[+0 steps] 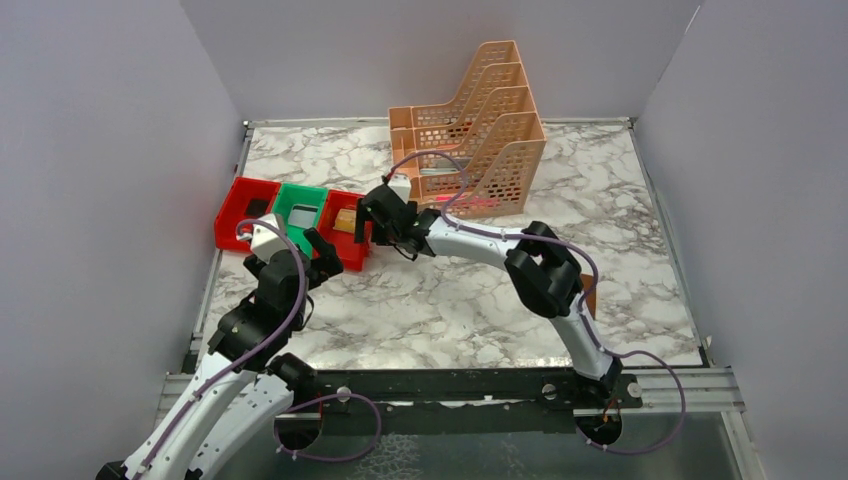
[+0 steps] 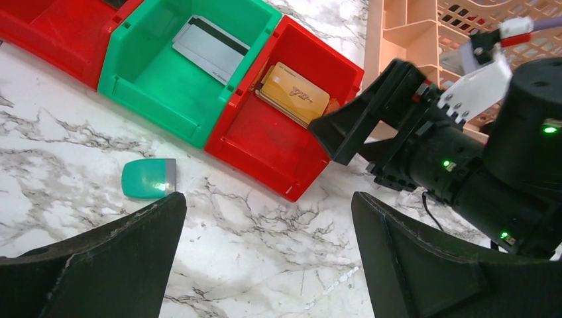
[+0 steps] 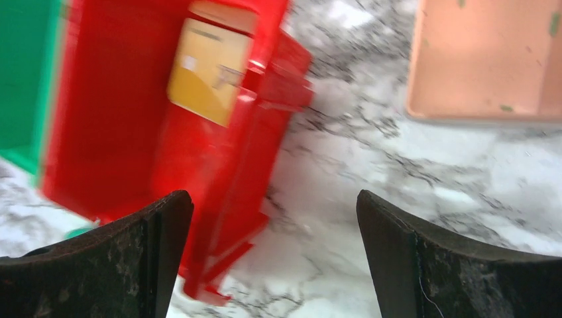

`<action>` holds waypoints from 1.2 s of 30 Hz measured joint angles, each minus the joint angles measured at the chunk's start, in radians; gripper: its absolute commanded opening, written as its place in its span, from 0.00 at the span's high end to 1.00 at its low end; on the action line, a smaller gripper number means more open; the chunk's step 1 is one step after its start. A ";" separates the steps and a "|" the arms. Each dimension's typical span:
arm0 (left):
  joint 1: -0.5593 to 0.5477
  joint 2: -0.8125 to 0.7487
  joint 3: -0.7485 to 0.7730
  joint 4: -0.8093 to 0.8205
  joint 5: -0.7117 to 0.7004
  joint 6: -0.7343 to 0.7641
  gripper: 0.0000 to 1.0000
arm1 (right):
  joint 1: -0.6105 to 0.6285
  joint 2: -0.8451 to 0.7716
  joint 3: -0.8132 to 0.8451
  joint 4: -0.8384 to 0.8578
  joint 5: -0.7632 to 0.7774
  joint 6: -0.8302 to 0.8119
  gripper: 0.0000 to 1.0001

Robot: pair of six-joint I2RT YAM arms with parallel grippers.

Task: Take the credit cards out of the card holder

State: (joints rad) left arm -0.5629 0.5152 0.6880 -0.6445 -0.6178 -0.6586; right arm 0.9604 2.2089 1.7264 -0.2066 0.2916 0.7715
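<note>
Both open and empty, left hand (image 2: 268, 202) and right hand (image 3: 275, 199) crowd the red bin (image 2: 265, 142), gold card (image 2: 296, 93) inside, at 9 o'clock on the bench (image 1: 450, 300), so a reach could knock them together or shove it.

Marble-pattern desk (image 1: 420, 310), white with grey veins. Plain pale grey back wall (image 1: 420, 50), left wall (image 1: 90, 200) and right wall (image 1: 770, 200) at its edges. Metal rail (image 1: 450, 385) along near edge. Even light.

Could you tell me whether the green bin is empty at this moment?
No, a silvery grey card lies flat inside the green bin.
</note>
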 measured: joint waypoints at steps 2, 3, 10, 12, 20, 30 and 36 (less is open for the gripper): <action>0.000 0.000 0.000 -0.003 0.000 0.005 0.01 | 0.000 0.014 -0.003 -0.037 0.023 0.003 0.00; 0.000 0.000 0.000 -0.005 0.001 0.007 0.01 | 0.000 0.014 -0.010 -0.037 0.028 0.014 0.00; 0.000 0.001 0.000 -0.010 0.003 0.014 0.01 | 0.000 -0.061 -0.127 -0.023 0.074 0.041 0.00; 0.000 0.002 0.000 -0.010 0.004 0.016 0.01 | 0.000 -0.097 -0.177 -0.024 0.081 0.048 0.00; 0.000 0.026 0.000 -0.011 0.020 0.016 0.01 | 0.000 -0.240 -0.374 -0.024 0.109 0.083 0.00; 0.001 0.091 -0.006 -0.001 0.063 0.016 0.01 | -0.045 -0.389 -0.583 -0.021 0.136 0.119 0.01; 0.001 0.147 -0.019 0.041 0.105 0.016 0.01 | -0.159 -0.463 -0.676 -0.013 0.106 0.110 0.01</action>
State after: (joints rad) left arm -0.5621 0.6624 0.6689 -0.6037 -0.5133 -0.6422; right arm 0.8013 1.7458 1.0504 -0.2199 0.3981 0.8818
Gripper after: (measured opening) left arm 0.987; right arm 0.996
